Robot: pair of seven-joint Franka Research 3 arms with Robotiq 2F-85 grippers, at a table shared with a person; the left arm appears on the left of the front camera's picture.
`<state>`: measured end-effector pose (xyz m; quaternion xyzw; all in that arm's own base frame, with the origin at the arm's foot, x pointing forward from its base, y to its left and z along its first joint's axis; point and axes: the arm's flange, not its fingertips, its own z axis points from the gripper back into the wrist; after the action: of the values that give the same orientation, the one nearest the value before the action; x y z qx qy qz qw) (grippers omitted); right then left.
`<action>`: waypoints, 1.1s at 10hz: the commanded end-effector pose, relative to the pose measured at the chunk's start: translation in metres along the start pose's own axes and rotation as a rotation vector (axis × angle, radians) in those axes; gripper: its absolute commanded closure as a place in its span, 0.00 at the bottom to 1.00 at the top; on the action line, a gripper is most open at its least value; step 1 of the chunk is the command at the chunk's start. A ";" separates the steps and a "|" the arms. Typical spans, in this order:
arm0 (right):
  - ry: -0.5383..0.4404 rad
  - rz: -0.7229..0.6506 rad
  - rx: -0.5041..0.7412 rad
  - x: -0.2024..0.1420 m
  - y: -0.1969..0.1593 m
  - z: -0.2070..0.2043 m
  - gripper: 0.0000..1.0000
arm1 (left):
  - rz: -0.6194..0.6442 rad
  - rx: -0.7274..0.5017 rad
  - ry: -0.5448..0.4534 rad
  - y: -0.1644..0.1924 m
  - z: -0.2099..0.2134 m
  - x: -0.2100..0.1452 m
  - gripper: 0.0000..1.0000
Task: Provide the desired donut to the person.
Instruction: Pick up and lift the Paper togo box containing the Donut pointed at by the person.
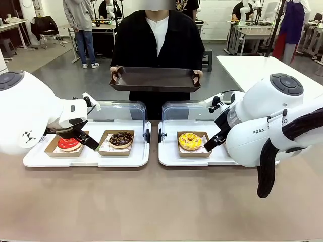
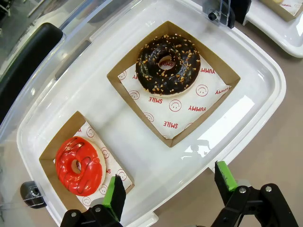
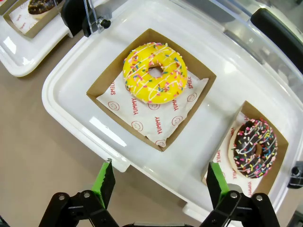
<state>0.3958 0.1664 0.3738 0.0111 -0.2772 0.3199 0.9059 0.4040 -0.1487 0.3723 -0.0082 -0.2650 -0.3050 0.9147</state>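
Bright even overhead light, soft shadows, glare on white tray (image 3: pixel 71 90), sharp focus

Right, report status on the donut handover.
Left gripper open by red donut; right gripper open by yellow donut. Person holds brown tray out, no donut taken. Nothing blocking.

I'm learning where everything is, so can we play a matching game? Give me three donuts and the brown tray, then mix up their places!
Things:
1. red donut
2. nutty chocolate donut
3. yellow donut
4. brown tray

Places:
A. held up by the person
B. in the right white tray
C. outer end of the left white tray
D. left white tray, the end nearest the middle

Pairs: 1-C, 2-D, 3-B, 4-A
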 end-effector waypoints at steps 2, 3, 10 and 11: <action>0.000 0.000 0.000 0.000 0.000 0.000 0.00 | 0.000 0.000 0.000 0.000 0.000 0.000 0.00; 0.000 0.000 0.000 0.000 0.000 0.000 0.00 | 0.000 0.000 0.000 0.000 0.000 0.000 0.00; 0.015 0.112 -0.057 0.009 0.012 0.187 0.00 | -0.271 -0.086 -0.015 0.013 0.172 0.013 0.00; 0.034 0.123 -0.060 0.005 0.015 0.210 0.00 | -0.289 -0.094 -0.013 0.010 0.201 0.016 0.00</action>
<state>0.2987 0.1408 0.5404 -0.0272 -0.2888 0.3475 0.8917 0.3313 -0.1172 0.5350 -0.0037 -0.2617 -0.4319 0.8631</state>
